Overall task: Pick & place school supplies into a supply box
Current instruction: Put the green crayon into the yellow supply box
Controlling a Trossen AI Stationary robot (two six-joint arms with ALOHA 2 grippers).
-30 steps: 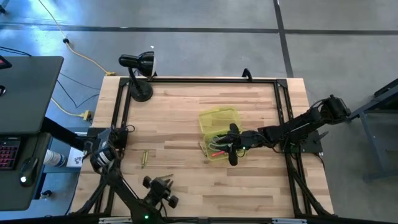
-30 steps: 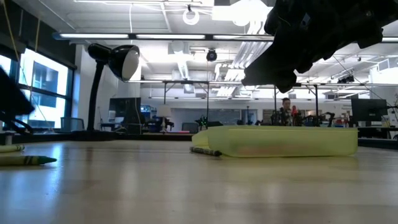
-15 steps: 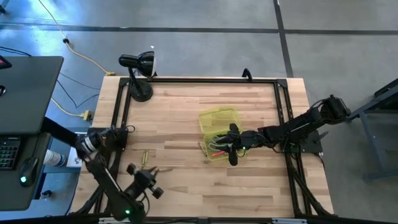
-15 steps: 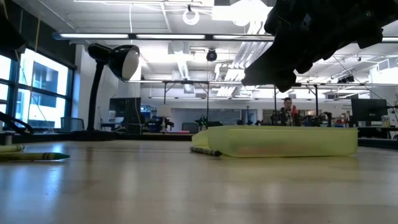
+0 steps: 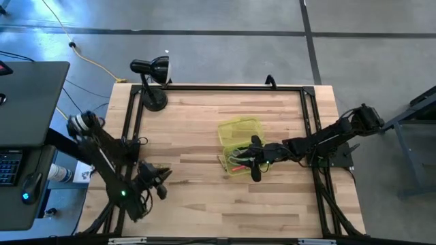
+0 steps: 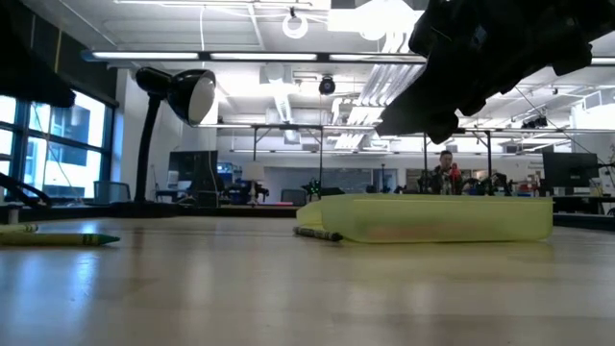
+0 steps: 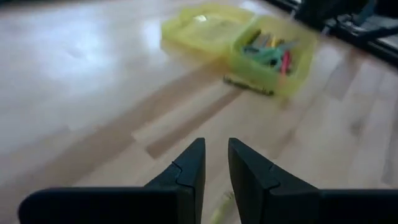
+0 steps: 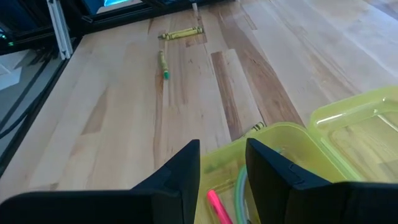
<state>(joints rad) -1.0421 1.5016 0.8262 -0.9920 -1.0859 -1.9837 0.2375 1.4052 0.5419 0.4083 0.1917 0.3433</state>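
A wooden table [image 5: 204, 204] was seen from above, with the yellow-green supply box [image 5: 240, 158] near its centre, its hinged lid [image 5: 240, 129] laid open beside it. Scissors [image 7: 268, 53], a pink marker [image 8: 219, 206] and pens were already inside. The right gripper [image 5: 253, 158] was held over the box, its fingers slightly parted and nothing pinched between them. One dark crayon [image 6: 318, 234] lay just outside the box wall.

The step in hand was judged to be fetching the remaining crayons — two were seen lying near the table's left edge [image 8: 181, 33] [image 8: 163, 64]. The left gripper [image 5: 158, 182] was poised above that area, fingers narrowly parted and empty. A descent and a pinch would be called for next.

A black desk lamp [image 5: 151, 78] stood at the far left corner — well apart, blocking nothing.
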